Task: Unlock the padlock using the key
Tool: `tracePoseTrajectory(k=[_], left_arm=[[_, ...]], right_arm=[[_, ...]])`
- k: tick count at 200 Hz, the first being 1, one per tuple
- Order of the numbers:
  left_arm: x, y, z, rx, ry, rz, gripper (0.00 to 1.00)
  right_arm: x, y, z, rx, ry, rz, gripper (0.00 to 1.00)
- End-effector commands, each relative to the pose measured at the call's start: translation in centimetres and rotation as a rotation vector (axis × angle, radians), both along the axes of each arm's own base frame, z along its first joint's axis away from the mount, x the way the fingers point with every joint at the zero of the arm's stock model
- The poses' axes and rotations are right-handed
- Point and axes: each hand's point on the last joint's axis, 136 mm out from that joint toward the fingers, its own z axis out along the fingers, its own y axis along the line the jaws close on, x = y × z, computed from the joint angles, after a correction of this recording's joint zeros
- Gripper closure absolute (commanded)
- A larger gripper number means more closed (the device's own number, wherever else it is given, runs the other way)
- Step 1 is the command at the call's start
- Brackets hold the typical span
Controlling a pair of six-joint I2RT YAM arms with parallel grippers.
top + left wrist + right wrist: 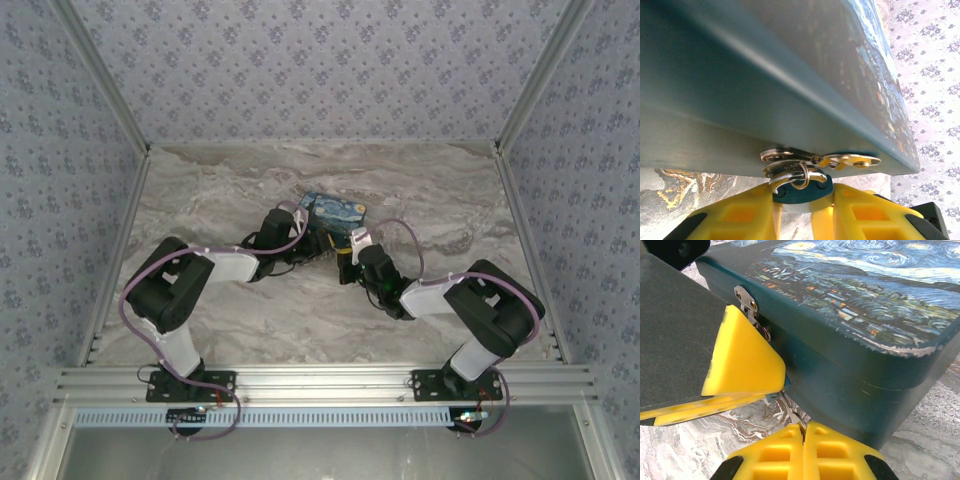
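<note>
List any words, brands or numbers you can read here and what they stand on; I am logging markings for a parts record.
No text can be read in these pictures.
The box: its lid has a painted starry-night picture, no lettering.
The padlock: no brand or number shows on its blue body.
The metal hasp: bare and shiny, no stamp visible.

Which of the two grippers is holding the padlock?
The left gripper, clamped on the blue padlock at the silver hasp; the right gripper pinches the thin key instead.
</note>
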Motion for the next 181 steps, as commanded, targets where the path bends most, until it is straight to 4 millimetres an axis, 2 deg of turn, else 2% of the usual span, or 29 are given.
tracePoseTrajectory(k=[1,49,142,181], left_arm=[[0.3,-1.2,3.4,-0.079,-0.044,-0.020,0.72],[0.0,-1.4,3.8,-0.111,-0.004,-0.016,0.72],[-0.2,-2.0,4.4,-0.143,0.017,-0.025,0.71],[-0.4,-2.0,4.8,-0.154,0.031,-0.025,0.71]], right_arm=[[0.5,1.0,1.3,0.058,-0.029,0.015,1.00],[0.7,1.4,2.6,0.135,-0.048,0.044,1.00],[1.6,2.4,4.2,0.179,-0.072,0.084,1.00],[1.9,2.1,3.8,0.119,-0.086,0.070,1.00]])
